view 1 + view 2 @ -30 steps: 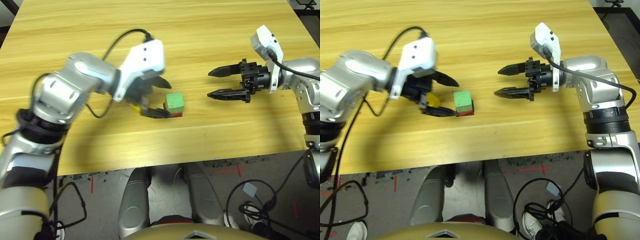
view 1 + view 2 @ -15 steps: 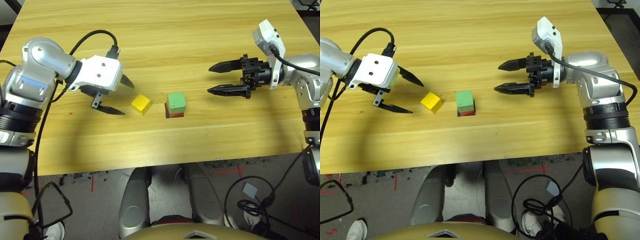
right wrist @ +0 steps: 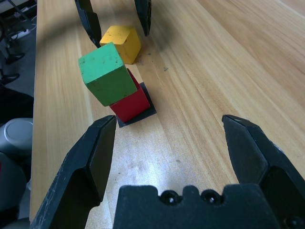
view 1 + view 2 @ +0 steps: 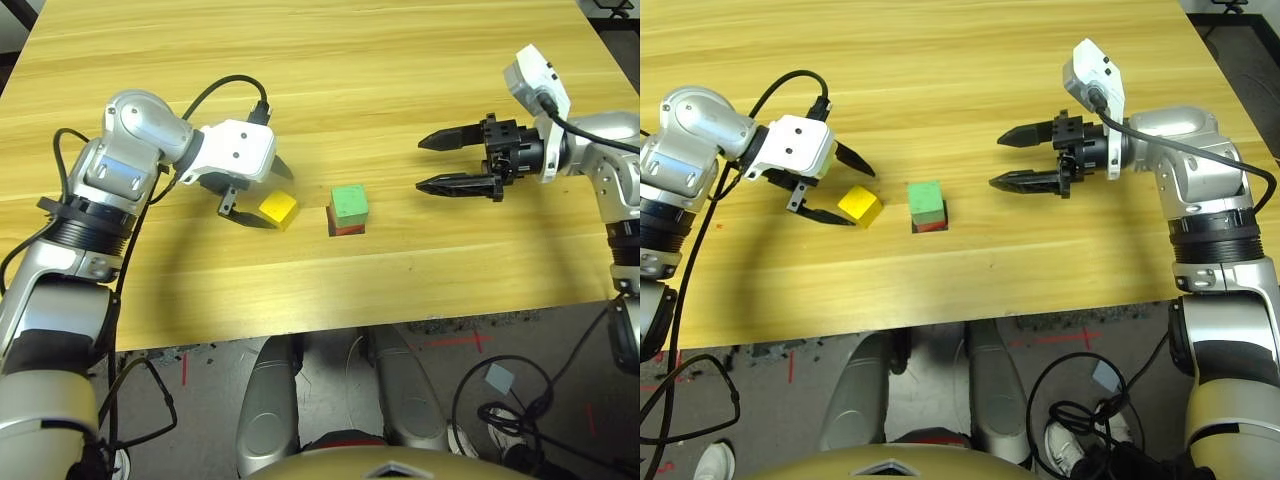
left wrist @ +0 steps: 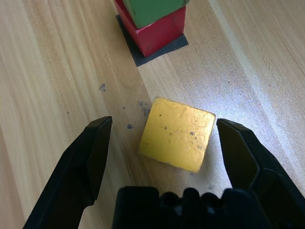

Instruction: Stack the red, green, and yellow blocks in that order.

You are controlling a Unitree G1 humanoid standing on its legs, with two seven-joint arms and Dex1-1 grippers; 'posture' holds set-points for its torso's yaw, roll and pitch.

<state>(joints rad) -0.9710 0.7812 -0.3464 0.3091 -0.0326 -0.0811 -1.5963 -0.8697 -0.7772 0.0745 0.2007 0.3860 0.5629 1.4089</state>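
Left of centre in the head view, the yellow block [image 4: 279,208] is bracketed, untouched, by the spread left pincer [image 4: 257,190], just left of the green block [image 4: 350,203] stacked on the red block [image 5: 159,33]; the right pincer [image 4: 447,163], also spread, is held well apart.

**Setting: robotics laboratory**

A laboratory workspace is indicated by a bare wooden tabletop [image 4: 400,60], loose black cables [image 4: 500,400] trailed over a grey speckled floor [image 4: 440,340], and red tape marks [image 4: 465,342] seen beyond the tabletop's near edge.
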